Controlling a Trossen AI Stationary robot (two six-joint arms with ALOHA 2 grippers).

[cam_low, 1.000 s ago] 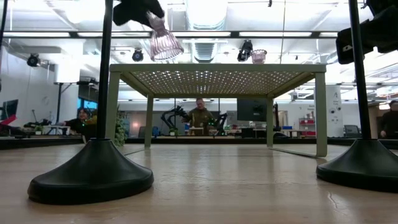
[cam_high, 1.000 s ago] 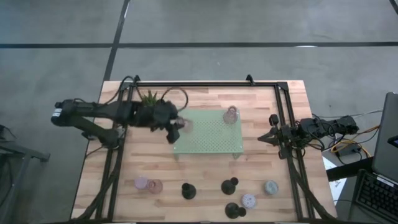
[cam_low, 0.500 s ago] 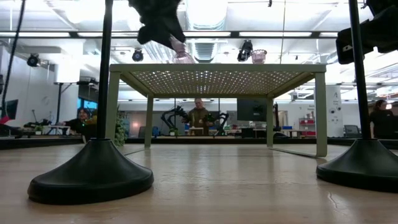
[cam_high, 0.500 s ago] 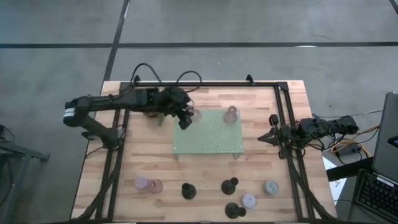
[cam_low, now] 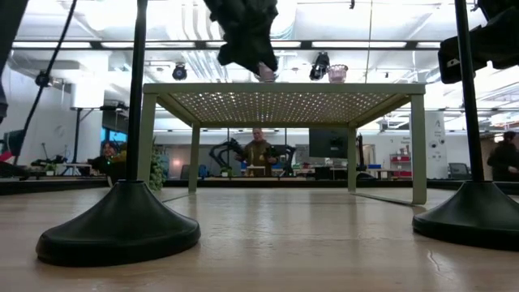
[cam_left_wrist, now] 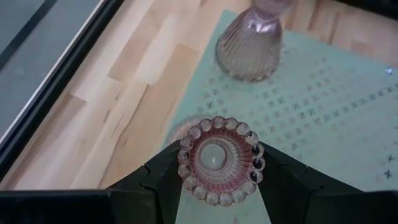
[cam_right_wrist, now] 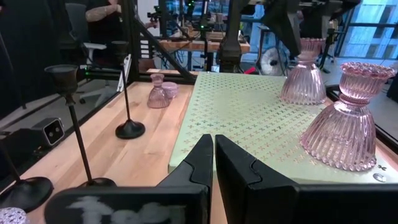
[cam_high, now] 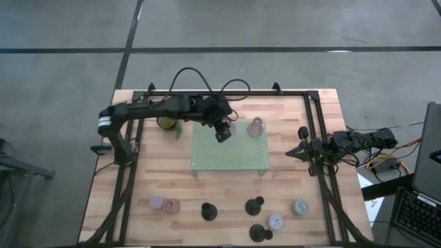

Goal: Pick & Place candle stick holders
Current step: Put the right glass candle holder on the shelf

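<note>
Left gripper (cam_high: 222, 131) clamps 1 pink glass holder (cam_left_wrist: 219, 158) over tray (cam_high: 238, 160), near 2nd holder (cam_high: 256, 127). Right gripper (cam_right_wrist: 213, 163) closed, empty, beside tray.

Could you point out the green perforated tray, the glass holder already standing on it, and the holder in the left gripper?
green perforated tray (cam_high: 234, 155): high view, bare top surface.
standing glass holder (cam_left_wrist: 249, 46): left wrist view, ribbed body.
held glass holder (cam_left_wrist: 219, 158): left wrist view, middle of its beaded rim.
left gripper (cam_left_wrist: 219, 186): left wrist view, between fingertips.

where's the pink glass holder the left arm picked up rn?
High view: in the left gripper, over the green tray's far edge, left of the pink glass holder standing there. The pink glass holder the left arm picked up sits between the fingers.
</note>
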